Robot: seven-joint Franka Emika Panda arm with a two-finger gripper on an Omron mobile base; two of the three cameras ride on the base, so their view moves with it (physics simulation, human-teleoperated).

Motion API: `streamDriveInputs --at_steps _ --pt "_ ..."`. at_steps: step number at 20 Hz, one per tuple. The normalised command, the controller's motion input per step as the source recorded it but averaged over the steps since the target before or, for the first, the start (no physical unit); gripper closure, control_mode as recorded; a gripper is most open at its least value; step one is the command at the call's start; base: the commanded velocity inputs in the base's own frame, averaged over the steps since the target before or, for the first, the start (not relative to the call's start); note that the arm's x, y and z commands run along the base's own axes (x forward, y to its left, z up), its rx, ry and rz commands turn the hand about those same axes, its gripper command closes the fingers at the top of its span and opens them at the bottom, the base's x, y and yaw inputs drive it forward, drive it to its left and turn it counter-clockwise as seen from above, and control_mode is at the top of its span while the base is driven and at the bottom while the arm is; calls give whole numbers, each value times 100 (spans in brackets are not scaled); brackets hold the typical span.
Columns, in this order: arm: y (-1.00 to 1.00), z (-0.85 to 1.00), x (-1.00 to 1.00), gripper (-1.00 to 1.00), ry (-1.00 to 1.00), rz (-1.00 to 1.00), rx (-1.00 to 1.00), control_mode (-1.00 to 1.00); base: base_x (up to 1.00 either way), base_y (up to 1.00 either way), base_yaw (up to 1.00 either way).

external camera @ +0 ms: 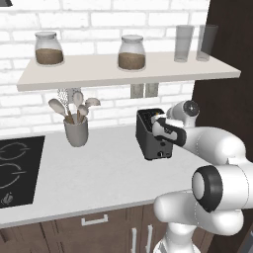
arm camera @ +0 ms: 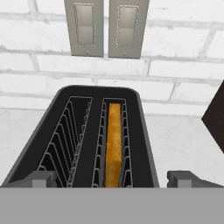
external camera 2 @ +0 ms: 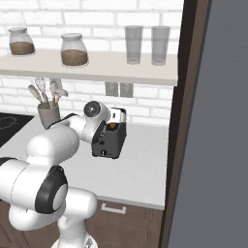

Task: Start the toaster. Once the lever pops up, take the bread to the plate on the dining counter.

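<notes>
The dark toaster [external camera: 152, 136] stands on the white worktop against the brick wall, also seen as the toaster [external camera 2: 109, 141] and from above as the toaster [arm camera: 87, 144]. The bread [arm camera: 113, 144], golden-orange, sits low in the right-hand slot; the left slot is empty. A bit of the bread [external camera 2: 112, 127] shows at the top. My gripper [arm camera: 113, 179] hovers just above the toaster's near end, open, its fingertips [arm camera: 41, 179] wide apart and holding nothing. The hand of the gripper [external camera: 159, 120] overlaps the toaster's top. The plate and the dining counter are out of view.
A grey utensil pot [external camera: 75, 130] with wooden spoons stands left of the toaster, the black hob [external camera: 15, 170] further left. A shelf [external camera: 123, 71] with jars and glasses hangs overhead. Two wall switches [arm camera: 106, 28] sit behind the toaster. A dark tall cabinet [external camera 2: 186, 121] bounds the right side.
</notes>
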Motion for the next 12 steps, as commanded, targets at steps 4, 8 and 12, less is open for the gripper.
streamDriveInputs --at_steps 4,8,12 --pt "0 0 0 -100 0 0 0 -100 0 0 0" --pt "0 0 0 -100 0 0 0 -100 0 0 0" --pt "0 0 0 -100 0 0 0 -100 0 0 0"
